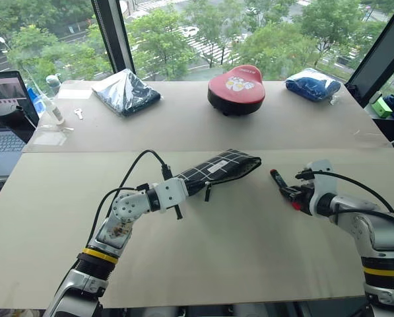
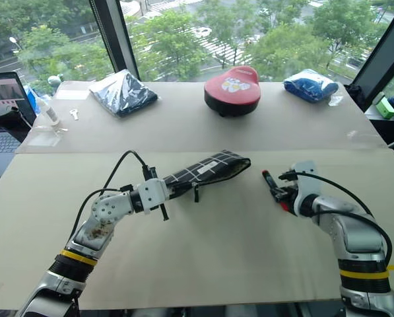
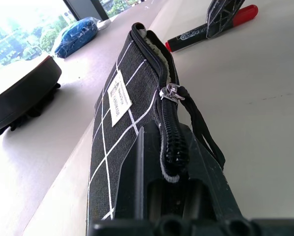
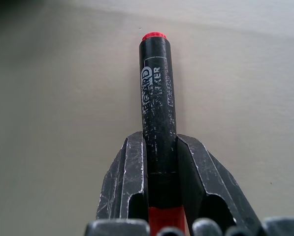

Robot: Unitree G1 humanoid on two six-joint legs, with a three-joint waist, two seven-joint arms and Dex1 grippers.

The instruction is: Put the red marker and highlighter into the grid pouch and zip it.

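Hard plastic, light and slick — we are pinching the red marker (image 4: 158,113) near its cap with our right gripper (image 4: 159,172), beside the grid pouch (image 1: 218,168); our left gripper (image 3: 169,169) is clamping that soft pouch's end.

— Where is there room to pass?
— The bare counter (image 1: 223,238) in front, and the strip between the pouch (image 1: 216,170) and the marker (image 1: 282,186).
— What blocks the way?
— The red cushion (image 1: 236,89) and two bagged bundles (image 1: 125,91) (image 1: 313,84) along the far edge; a laptop (image 1: 5,119) at the left.
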